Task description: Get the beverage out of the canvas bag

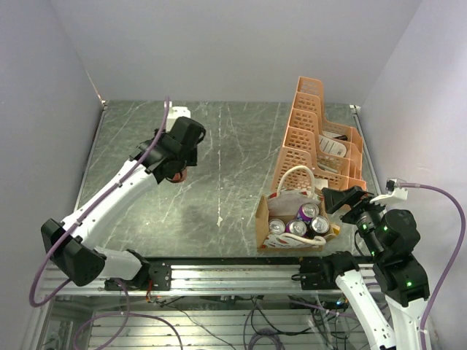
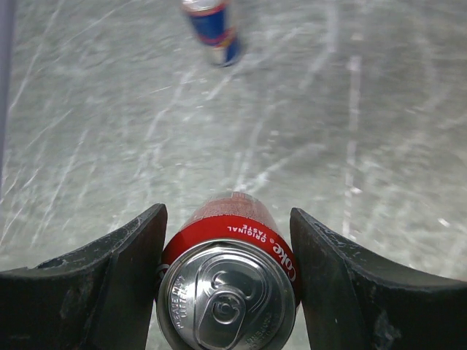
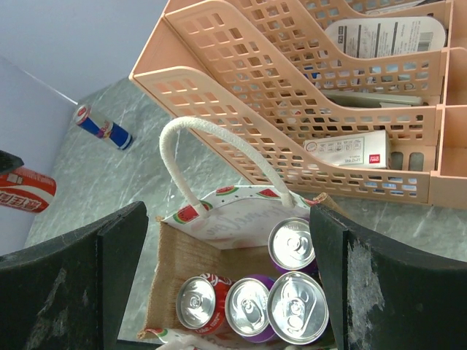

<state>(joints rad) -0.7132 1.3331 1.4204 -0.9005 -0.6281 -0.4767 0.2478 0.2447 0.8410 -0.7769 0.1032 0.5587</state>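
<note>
The canvas bag (image 1: 263,219) stands at the front right of the table, tan inside, with white handles and watermelon-print sides. It also shows in the right wrist view (image 3: 182,255), holding several upright cans: a red one (image 3: 198,301), purple ones (image 3: 293,244) and one with only its silver top showing. My right gripper (image 3: 222,219) is open and empty just above the bag's right side, seen in the top view too (image 1: 334,200). My left gripper (image 2: 226,215) is shut on a red Coke can (image 2: 233,292) over the far left of the table (image 1: 177,171).
An orange lattice rack (image 1: 314,131) with packets in it stands right behind the bag, close to its handle (image 3: 292,95). A blue Red Bull can (image 2: 215,29) stands on the grey table ahead of the left gripper. Walls close in both sides.
</note>
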